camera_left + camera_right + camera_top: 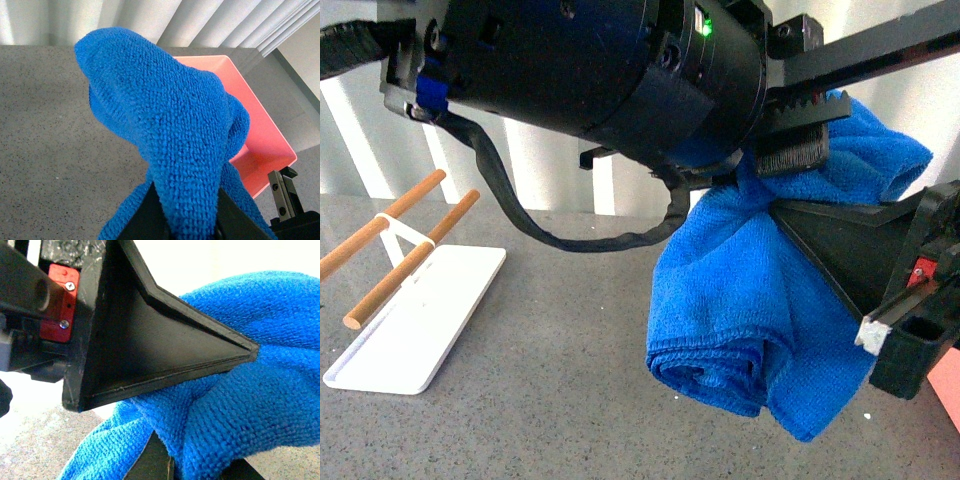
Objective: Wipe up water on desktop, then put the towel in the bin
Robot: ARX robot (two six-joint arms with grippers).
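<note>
the towel [740, 300] hangs bunched in the air over the desktop [550, 380], and its rolled lower fold droops towards the surface. whether that fold touches it is hard to tell. the left gripper [187, 220] has its jaws clamped on a thick fold, though its fingers are cut off at the wrist picture's edge. the left arm's black bulk blocks much of the front view. one triangular finger of the right gripper [820, 245] lies against the cloth. its other finger is barely in view, so i cannot tell whether it pinches. the bin [270, 145] sits just to the right of the towel, partly hidden. a white tray [420, 320] with wooden rods [410, 260] stands well off to the left.
</note>
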